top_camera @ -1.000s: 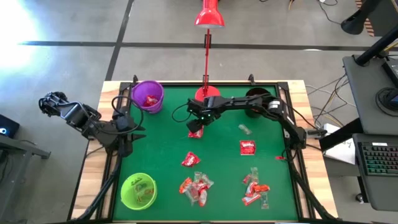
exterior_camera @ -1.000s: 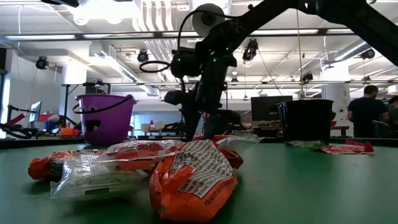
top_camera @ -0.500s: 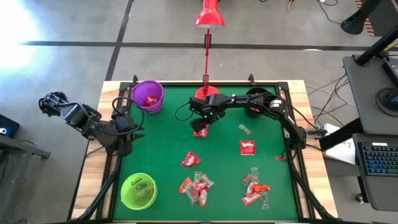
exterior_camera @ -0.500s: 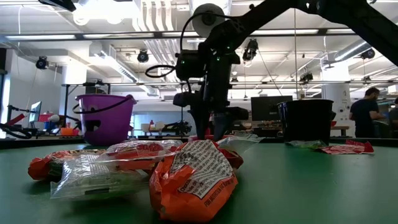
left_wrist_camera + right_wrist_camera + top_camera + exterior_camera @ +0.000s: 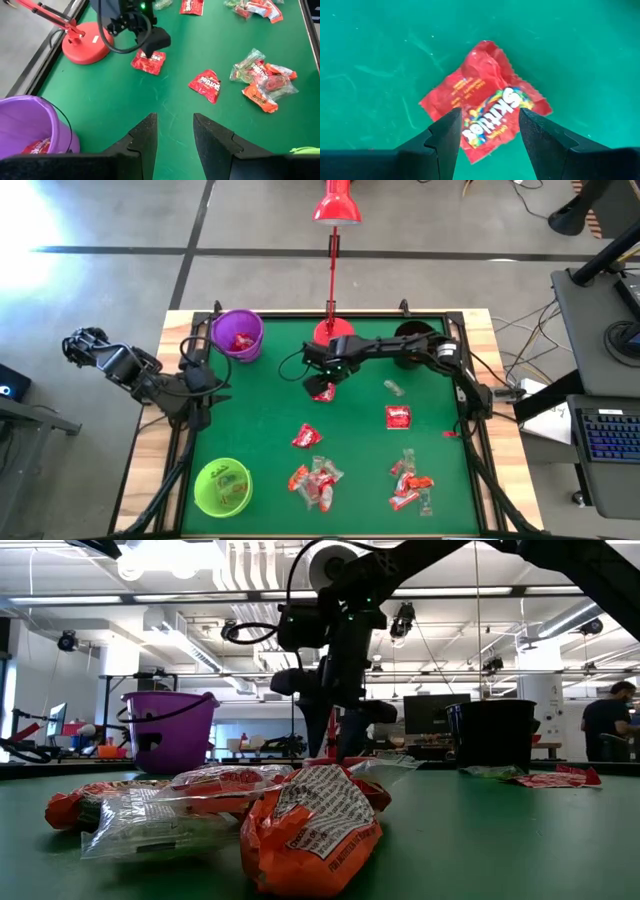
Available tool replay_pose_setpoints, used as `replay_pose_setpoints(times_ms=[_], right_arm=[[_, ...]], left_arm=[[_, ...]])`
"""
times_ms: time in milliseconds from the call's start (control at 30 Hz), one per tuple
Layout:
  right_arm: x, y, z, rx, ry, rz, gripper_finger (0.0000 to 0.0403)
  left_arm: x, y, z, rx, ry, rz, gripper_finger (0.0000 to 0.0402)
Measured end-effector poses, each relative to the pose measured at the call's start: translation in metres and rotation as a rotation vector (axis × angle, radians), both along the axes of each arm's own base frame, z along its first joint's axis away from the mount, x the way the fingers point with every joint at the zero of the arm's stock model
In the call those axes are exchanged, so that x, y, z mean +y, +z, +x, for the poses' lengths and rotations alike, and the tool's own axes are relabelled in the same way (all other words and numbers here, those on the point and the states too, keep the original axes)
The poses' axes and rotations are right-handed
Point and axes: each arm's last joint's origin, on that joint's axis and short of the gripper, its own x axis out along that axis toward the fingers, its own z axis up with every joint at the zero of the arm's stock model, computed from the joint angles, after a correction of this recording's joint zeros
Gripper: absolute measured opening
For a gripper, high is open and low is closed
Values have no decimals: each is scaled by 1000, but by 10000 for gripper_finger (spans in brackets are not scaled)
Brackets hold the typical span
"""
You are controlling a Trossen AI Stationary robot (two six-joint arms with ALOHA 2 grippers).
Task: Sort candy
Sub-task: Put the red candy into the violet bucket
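Note:
A red Skittles candy packet [image 5: 485,115] lies flat on the green mat [image 5: 360,450] near the table's far middle. My right gripper [image 5: 486,117] hangs open just above it, pointing steeply down, one finger to each side of the packet's near part and not touching it; the high view shows the gripper [image 5: 325,377] over the packet [image 5: 322,391]. My left gripper [image 5: 172,132] waits open at the table's left edge [image 5: 205,385] with nothing between its fingers. More candy lies loose on the mat: a red packet [image 5: 307,437], another [image 5: 398,417], and two heaps [image 5: 315,480] [image 5: 411,480].
A purple cup [image 5: 238,335] with a red packet inside stands at the far left, a green cup [image 5: 222,486] at the near left. A red lamp base [image 5: 332,332] and a black cup [image 5: 497,735] stand at the far edge. A clear wrapper [image 5: 394,388] lies right of my right gripper.
My right gripper has risen a little over the red packet and shifted slightly toward the table's right, its fingers staying open. The packet stays flat on the mat.

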Motion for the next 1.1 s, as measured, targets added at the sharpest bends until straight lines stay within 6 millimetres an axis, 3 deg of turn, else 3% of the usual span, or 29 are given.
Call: replay_pose_setpoints(times_ms=[733, 1100], right_arm=[[-1, 2, 5, -45, 36, -49, 189], [2, 2, 6, -65, 22, 46, 189]], left_arm=[[2, 1, -2, -18, 13, 8, 109], [2, 1, -2, -17, 6, 15, 109]])
